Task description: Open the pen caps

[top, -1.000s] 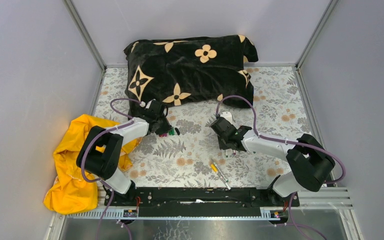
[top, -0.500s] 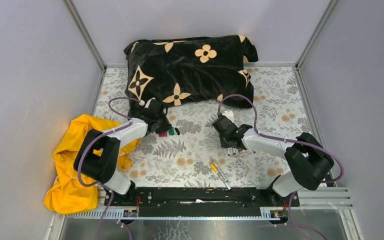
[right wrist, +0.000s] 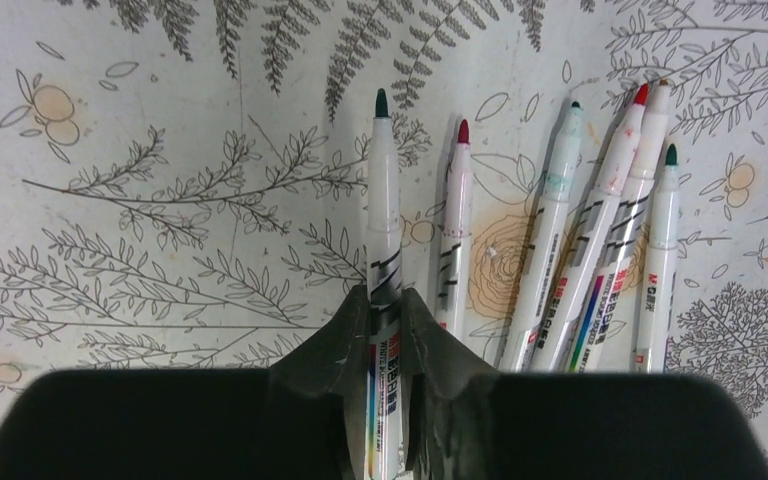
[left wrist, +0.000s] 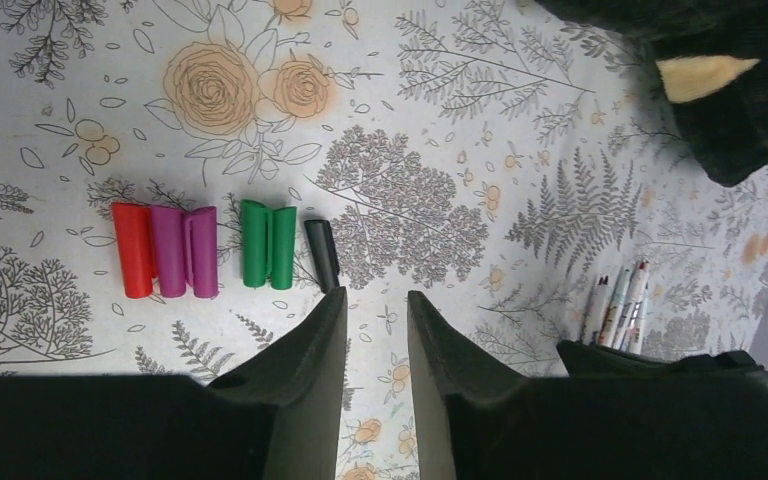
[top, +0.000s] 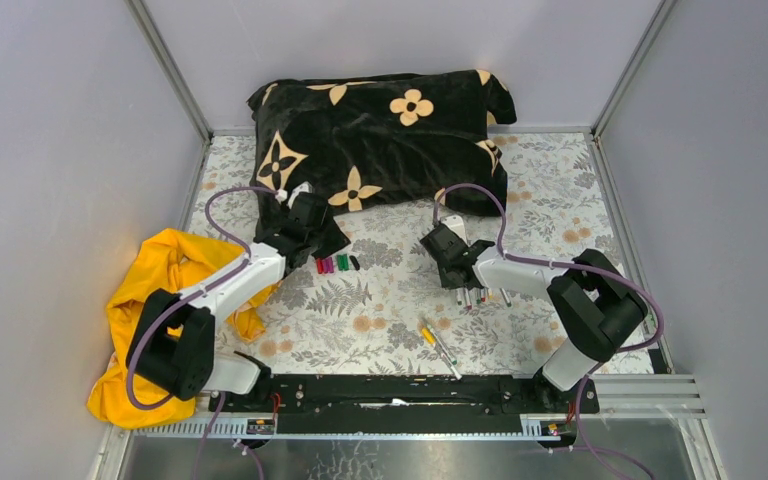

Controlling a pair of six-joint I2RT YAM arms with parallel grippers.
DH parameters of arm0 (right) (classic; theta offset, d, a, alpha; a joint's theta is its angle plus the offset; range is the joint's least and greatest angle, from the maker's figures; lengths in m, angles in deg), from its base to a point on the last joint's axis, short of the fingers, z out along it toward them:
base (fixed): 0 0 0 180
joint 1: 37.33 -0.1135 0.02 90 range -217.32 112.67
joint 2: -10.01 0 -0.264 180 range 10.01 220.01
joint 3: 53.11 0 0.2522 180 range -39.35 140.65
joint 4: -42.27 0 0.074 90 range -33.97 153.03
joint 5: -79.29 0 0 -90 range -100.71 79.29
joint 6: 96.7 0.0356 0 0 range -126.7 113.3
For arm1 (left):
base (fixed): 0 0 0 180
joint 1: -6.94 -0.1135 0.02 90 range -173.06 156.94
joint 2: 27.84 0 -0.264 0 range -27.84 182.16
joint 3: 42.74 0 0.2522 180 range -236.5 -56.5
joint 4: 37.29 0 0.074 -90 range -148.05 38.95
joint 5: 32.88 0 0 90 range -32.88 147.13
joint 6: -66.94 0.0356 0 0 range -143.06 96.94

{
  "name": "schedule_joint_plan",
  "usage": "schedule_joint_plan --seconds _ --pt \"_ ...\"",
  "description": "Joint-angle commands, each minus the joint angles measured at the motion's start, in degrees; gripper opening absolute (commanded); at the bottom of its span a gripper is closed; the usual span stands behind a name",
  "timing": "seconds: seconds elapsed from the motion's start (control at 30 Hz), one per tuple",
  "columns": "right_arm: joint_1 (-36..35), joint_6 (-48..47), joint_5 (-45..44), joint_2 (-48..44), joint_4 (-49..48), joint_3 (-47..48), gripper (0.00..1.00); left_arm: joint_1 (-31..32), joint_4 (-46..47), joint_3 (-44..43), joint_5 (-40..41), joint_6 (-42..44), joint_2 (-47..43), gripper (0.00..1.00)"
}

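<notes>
Several pen caps lie in a row on the floral mat: a red cap (left wrist: 132, 250), two magenta caps (left wrist: 185, 252), two green caps (left wrist: 267, 245) and a dark cap (left wrist: 322, 252). They also show in the top view (top: 332, 264). My left gripper (left wrist: 374, 298) is open and empty, just short of the dark cap. My right gripper (right wrist: 387, 300) is shut on an uncapped white pen (right wrist: 383, 200) with a dark green tip. Several more uncapped pens (right wrist: 600, 240) lie beside it on the right.
A black pillow with tan flowers (top: 380, 130) lies at the back. A yellow cloth (top: 150, 300) is heaped at the left edge. One pen with a yellow cap (top: 438, 345) lies near the front middle. Grey walls close in three sides.
My left gripper has drawn back from the cap row toward the pillow, and the dark cap lies uncovered. My right arm has shifted a little, uncovering more of the loose pens beside its gripper.
</notes>
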Motion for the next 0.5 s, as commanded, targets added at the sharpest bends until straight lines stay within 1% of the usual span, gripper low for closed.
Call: schedule_joint_plan --seconds 0.0,0.03,0.2,0.47 --pt "0.6 -0.2 -2.3 1.7 -0.7 1.6 0.21 0.7 -1.0 -1.0 1.5 -1.0 -2.3 0.35" --pt "0.6 0.0 -2.4 1.8 -0.6 1.5 0.24 0.8 -1.0 -0.9 1.4 -1.1 -2.5 0.35" --pt "0.8 0.6 -3.0 1.9 -0.4 1.0 0.29 1.1 -0.7 0.1 1.1 -1.5 -3.6 0.35" --pt "0.7 0.8 -3.9 0.0 0.8 0.9 0.3 1.4 -0.6 0.2 0.8 -1.8 -4.7 0.35"
